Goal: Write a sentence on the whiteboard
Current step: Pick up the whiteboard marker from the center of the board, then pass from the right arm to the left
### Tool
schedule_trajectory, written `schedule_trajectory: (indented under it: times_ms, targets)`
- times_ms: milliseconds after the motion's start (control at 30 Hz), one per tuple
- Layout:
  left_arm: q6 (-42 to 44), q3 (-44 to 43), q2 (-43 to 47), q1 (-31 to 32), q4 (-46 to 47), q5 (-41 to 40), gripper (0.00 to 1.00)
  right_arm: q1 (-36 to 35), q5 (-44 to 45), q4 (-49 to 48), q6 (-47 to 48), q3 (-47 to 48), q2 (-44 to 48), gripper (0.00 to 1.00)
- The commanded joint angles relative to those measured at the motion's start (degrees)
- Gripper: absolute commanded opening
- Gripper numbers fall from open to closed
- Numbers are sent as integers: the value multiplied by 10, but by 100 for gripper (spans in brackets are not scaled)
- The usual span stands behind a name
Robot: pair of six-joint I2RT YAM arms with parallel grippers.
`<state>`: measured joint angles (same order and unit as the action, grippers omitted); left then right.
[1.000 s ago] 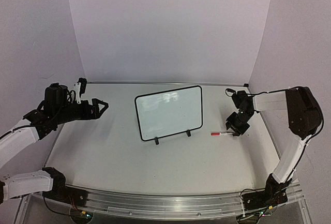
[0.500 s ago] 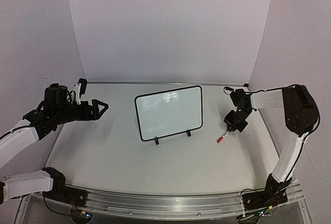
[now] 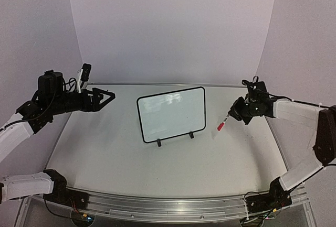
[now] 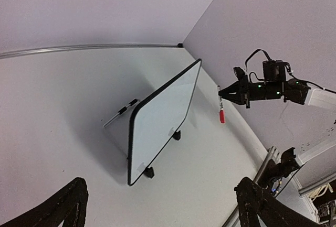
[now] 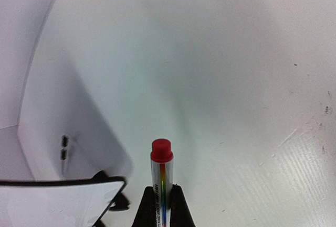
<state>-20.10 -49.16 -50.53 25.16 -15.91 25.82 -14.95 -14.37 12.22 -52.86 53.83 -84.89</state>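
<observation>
My right hand [image 3: 234,114] is clenched on the marker [image 3: 224,122], gripping its tail so the barrel points down toward the worktop [image 3: 115,153] without touching it. The red cap [image 5: 161,151] is on, so nothing can be written yet. The whiteboard [image 3: 171,114] stands on its clip feet mid-worktop, just left of the marker, its face blank as far as I can see. My left hand [image 3: 109,99] hangs released, well off to the far left. I'd bring that hand across and pull the cap straight off along the barrel, keeping the right grip firm. I'd steer clear of the board, which looks light enough to tip.
</observation>
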Motion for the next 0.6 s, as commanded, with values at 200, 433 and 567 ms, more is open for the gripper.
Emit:
schedule_trajectory:
  times_ms: [200, 433, 567]
  targets:
    - [-82, -54, -77, 130, 142, 23, 97, -141, -14, -253, 40, -29, 161, 0]
    - [-104, -73, -149, 237, 216, -17, 97, -214, 2, -354, 0, -32, 170, 0]
    - [-129, -81, -208, 288, 283, -19, 95, -263, 28, -386, 1, -24, 160, 0]
